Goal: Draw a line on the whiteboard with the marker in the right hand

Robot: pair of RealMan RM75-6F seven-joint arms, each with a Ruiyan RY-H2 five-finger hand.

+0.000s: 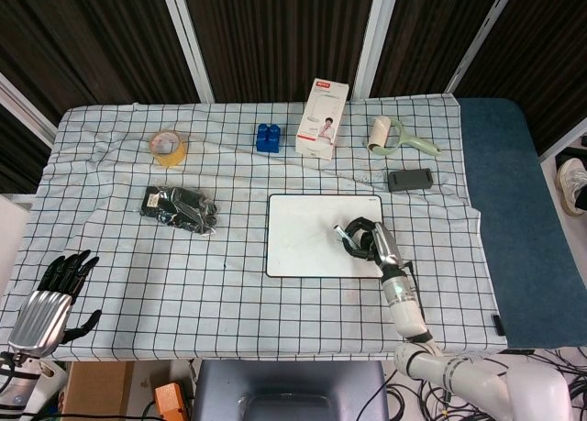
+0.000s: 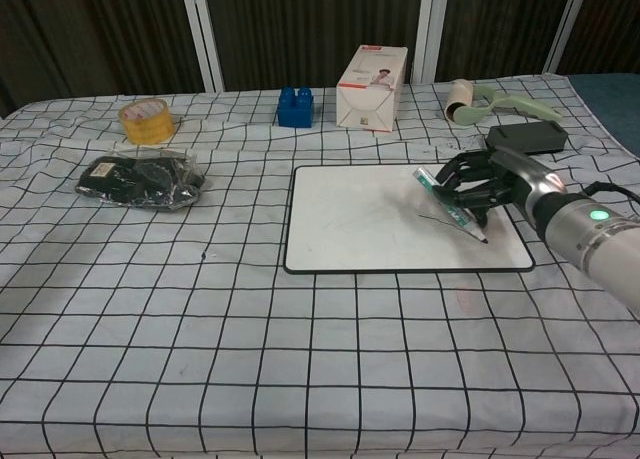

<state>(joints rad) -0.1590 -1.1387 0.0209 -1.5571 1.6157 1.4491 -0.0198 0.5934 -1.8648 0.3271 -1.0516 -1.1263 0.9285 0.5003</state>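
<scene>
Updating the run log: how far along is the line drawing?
Done: the right hand holds the marker. In hand: its tip is at the whiteboard, beside a faint dark stroke. Left: finishing the stroke and lifting off. The left hand is idle.
</scene>
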